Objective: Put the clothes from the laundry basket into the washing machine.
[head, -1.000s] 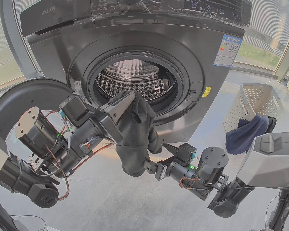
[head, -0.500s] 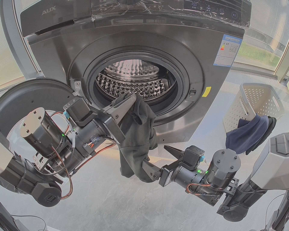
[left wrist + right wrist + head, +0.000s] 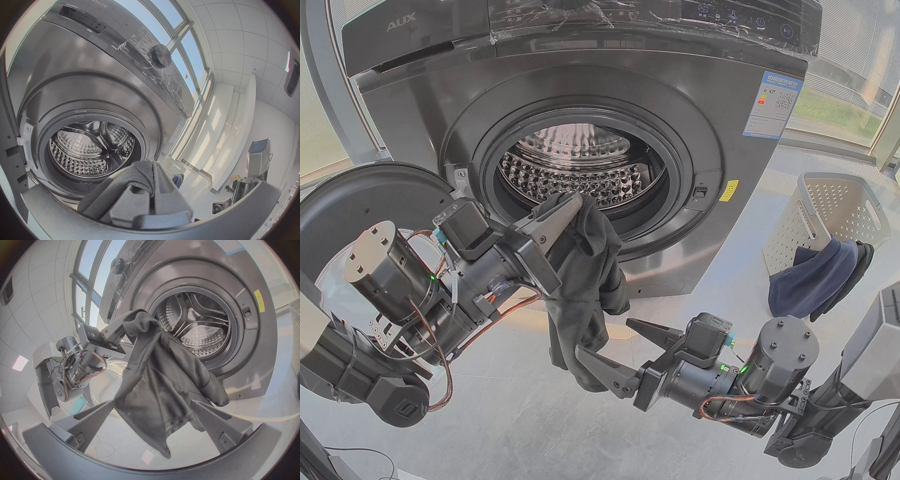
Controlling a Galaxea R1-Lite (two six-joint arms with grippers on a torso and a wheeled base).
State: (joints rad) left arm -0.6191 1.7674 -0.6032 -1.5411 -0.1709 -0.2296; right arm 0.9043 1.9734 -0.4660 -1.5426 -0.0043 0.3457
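Head view – a dark grey, soft fabric garment (image 3: 581,281) hangs from the left gripper (image 3: 565,209), whose fingers are clenched on a bunched upper fold of it. The garment is held in the air just in front of the lower rim of the round opening of the large grey front-loading washing machine (image 3: 700,112), and its loose end drops well below the opening, above the pale tiled floor (image 3: 487,425). The machine's perforated steel drum (image 3: 575,162) lies open behind it; the round dark door (image 3: 362,200) is swung out at the machine's left edge.

The right gripper (image 3: 604,339) sits lower, near the garment's bottom hem, its two dark fingers spread wide apart and grasping nothing. In the right wrist view the hem of the garment (image 3: 162,380) hangs between those spread fingers of the right gripper (image 3: 151,404) – whether either finger touches the cloth cannot be told. In the left wrist view the left gripper (image 3: 153,175) shows pressed together with grey cloth (image 3: 125,184) draped over it.

On the floor to the right of the machine stands a white perforated plastic laundry basket (image 3: 837,181), with a navy blue cloth (image 3: 809,281) and a black cloth (image 3: 862,256) draped over its near rim.
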